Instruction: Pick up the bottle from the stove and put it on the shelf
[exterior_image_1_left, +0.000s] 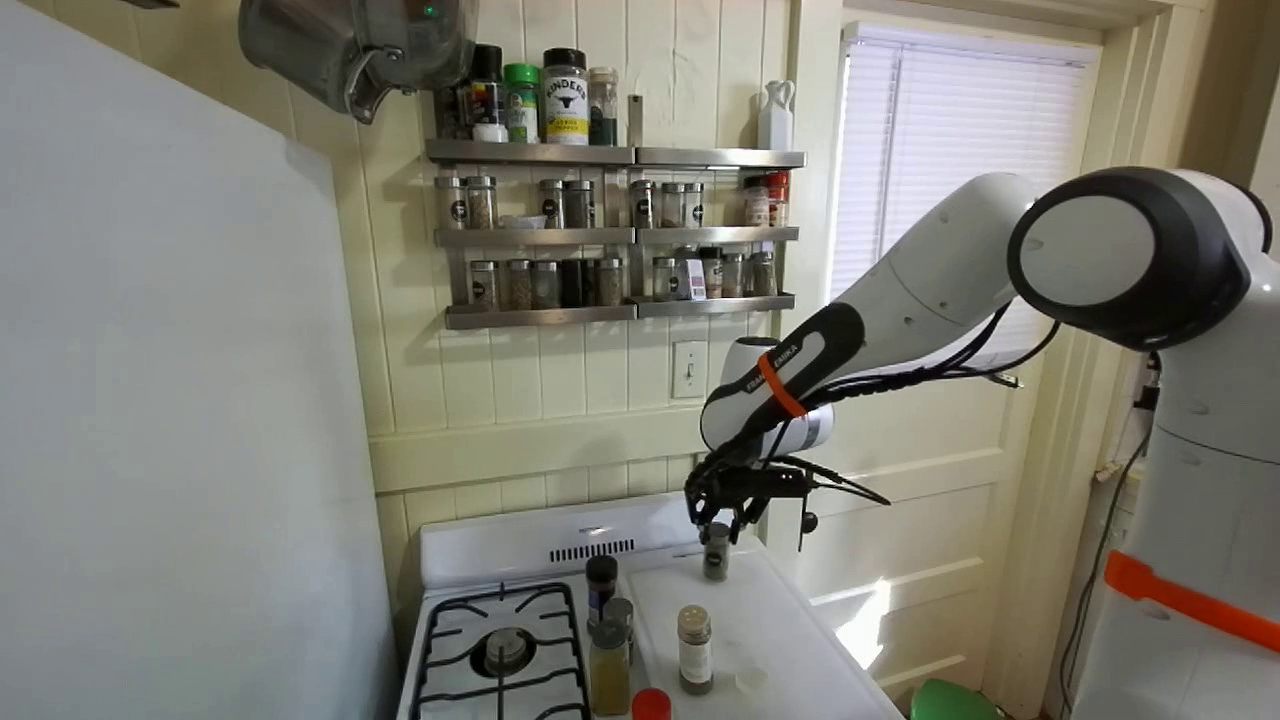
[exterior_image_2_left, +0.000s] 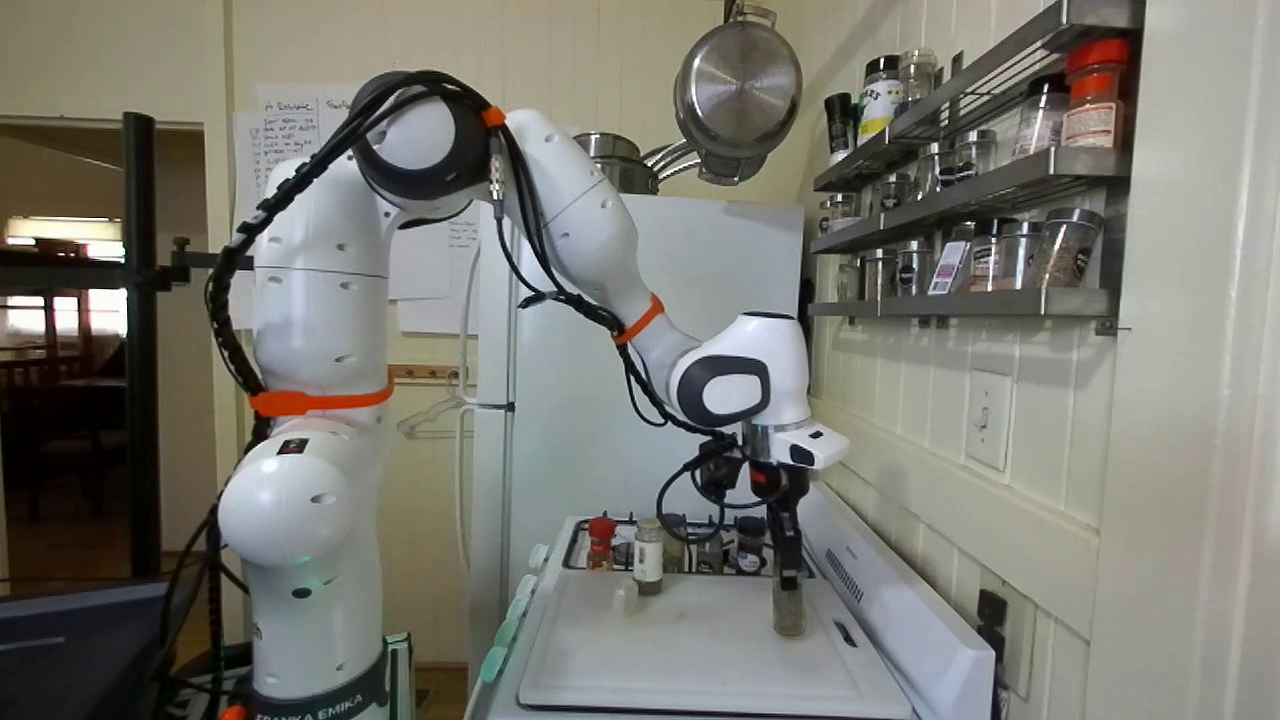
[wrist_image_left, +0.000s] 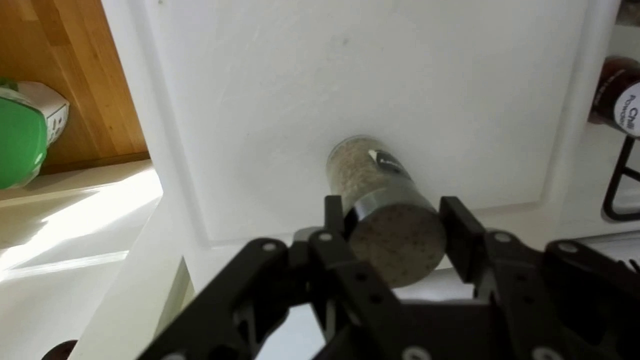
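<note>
The bottle is a small clear glass jar with a pale grainy filling, a dark label and a steel-rimmed lid. It shows in both exterior views (exterior_image_1_left: 716, 558) (exterior_image_2_left: 789, 612) and in the wrist view (wrist_image_left: 357, 167). It stands about upright on the white cover over the right part of the stove (exterior_image_1_left: 475, 555), near the back panel. My gripper (wrist_image_left: 391, 207) points down with a finger against each side of the lid; it is shut on the bottle. The gripper also shows in both exterior views (exterior_image_1_left: 720, 532) (exterior_image_2_left: 788, 572). The steel shelf (exterior_image_1_left: 540, 318) (exterior_image_2_left: 1000, 303) hangs on the wall above.
Several spice bottles (exterior_image_1_left: 694, 650) stand on the stove beside the black burner grate (exterior_image_1_left: 430, 650). Jars fill much of the shelf's tiers. A white fridge (exterior_image_1_left: 180, 400) stands beside the stove. Pans (exterior_image_2_left: 740, 90) hang above. A light switch (exterior_image_2_left: 989, 420) sits below the shelf.
</note>
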